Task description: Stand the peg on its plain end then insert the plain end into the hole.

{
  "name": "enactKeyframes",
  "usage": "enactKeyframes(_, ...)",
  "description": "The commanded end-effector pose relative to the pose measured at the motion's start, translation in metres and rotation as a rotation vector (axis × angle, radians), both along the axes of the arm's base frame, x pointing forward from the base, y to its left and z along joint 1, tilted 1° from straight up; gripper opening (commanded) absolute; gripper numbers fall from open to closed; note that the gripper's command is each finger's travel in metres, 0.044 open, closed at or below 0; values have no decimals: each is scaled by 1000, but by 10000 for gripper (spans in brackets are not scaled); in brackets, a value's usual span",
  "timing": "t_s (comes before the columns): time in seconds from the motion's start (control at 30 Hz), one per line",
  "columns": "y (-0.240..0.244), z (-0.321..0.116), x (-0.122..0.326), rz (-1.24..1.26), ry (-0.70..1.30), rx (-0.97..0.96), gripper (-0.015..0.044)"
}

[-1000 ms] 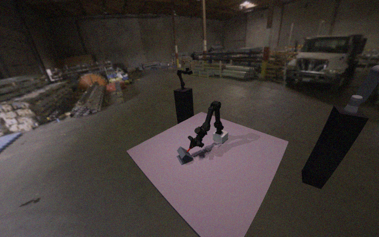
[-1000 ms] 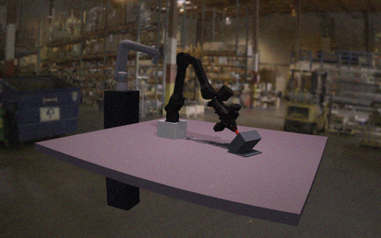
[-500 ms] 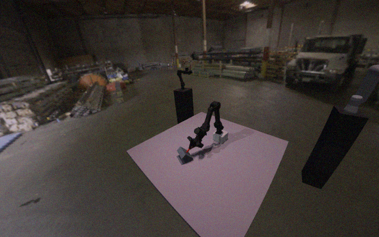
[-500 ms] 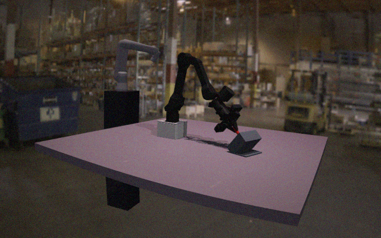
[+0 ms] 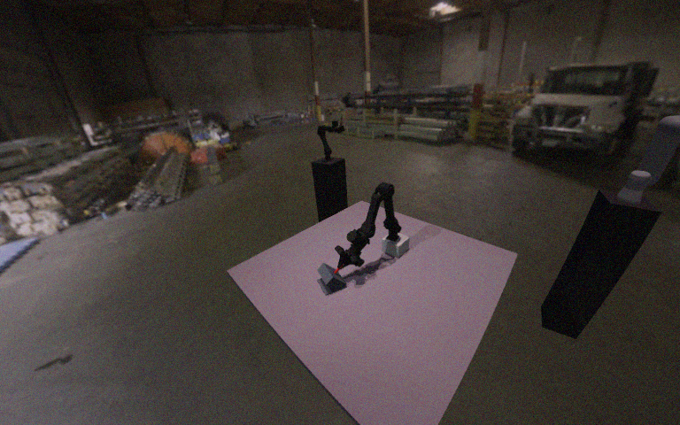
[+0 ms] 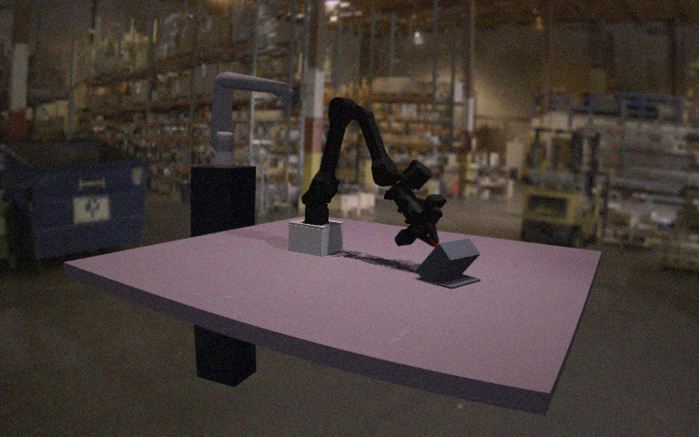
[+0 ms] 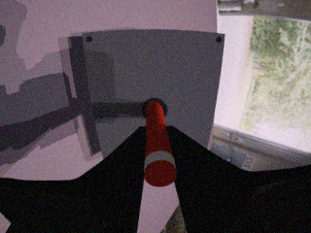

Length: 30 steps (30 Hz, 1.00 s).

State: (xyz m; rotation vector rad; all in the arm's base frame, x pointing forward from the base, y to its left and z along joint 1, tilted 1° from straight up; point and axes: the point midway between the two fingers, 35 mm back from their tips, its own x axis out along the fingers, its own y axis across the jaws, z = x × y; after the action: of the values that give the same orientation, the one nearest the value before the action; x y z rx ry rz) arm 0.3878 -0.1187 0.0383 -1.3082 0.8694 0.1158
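Observation:
The red peg (image 5: pixel 336 271) (image 6: pixel 436 244) (image 7: pixel 156 131) is held at a slant, its pale band and red end cap toward the wrist camera. Its plain end is at the hole (image 7: pixel 155 101) in the grey sloped panel (image 5: pixel 329 274) (image 6: pixel 456 250) (image 7: pixel 187 73) and seems to be inside it; how deep is hidden. The hole's dark rim shows around the peg. My gripper (image 5: pixel 340 267) (image 6: pixel 430 238) (image 7: pixel 155 132) is shut on the peg, a short way off the panel face, with bare red peg between fingertips and hole.
The panel block stands on a thin base plate (image 6: pixel 471 280) on the pink table (image 5: pixel 401 320) (image 6: pixel 288 299). The arm's pale base block (image 5: pixel 396 246) (image 6: pixel 308 239) is behind the gripper. Two dark pedestals (image 5: pixel 329 188) (image 5: pixel 591 266) with other arms stand beyond the table.

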Motion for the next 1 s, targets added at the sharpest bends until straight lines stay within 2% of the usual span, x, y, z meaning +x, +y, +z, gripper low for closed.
enactKeyframes(0.0, -1, -1, 3, 4, -2, -1, 0)
enactKeyframes(0.97, -6, -10, 13, 4, -3, -1, 0)
